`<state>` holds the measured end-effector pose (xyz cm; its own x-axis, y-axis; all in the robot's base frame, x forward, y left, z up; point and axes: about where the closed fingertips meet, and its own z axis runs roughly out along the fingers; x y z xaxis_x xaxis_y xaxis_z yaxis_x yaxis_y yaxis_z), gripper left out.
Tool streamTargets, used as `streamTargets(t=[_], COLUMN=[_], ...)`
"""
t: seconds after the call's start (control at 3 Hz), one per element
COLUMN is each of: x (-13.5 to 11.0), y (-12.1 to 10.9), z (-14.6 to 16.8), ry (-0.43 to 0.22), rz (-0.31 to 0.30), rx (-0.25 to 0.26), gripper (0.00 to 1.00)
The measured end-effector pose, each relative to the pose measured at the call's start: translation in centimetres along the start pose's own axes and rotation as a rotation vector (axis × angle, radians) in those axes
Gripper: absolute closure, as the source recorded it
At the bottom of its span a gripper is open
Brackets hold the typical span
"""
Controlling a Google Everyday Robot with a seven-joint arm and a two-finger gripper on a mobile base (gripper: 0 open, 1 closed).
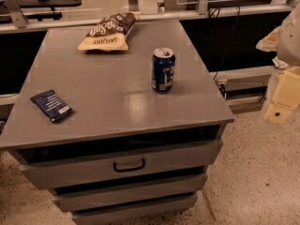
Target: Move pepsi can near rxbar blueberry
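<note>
The pepsi can [163, 70] stands upright on the right half of the grey cabinet top [112, 93], blue with a silver top. The rxbar blueberry [51, 105] lies flat near the front left edge, a thin dark-blue wrapper with white text. The can and the bar are far apart. My gripper [281, 97] shows as cream-coloured parts at the right edge of the view. It is off the cabinet, well to the right of the can, and touches nothing.
A brown-and-cream chip bag [108, 31] lies at the back of the cabinet top. The cabinet has several drawers [129, 165] in front, the top one with a dark handle. Cables [225, 32] hang behind on the right. Speckled floor [262, 172] lies to the right.
</note>
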<state>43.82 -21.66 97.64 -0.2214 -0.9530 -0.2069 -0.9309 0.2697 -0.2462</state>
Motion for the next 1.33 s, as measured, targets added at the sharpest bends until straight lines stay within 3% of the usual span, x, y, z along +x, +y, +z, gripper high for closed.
streamTargets(t=[0.33, 0.67, 1.33], x=[0.0, -0.7, -6.0], y=[0.0, -0.7, -4.4], z=[0.0, 2.0, 9.4], ry=[-0.003, -0.094, -0.453], rz=[0.000, 0.026, 0.116], rx=[0.002, -0.019, -0.073], gripper=[0.00, 0.00, 0.00])
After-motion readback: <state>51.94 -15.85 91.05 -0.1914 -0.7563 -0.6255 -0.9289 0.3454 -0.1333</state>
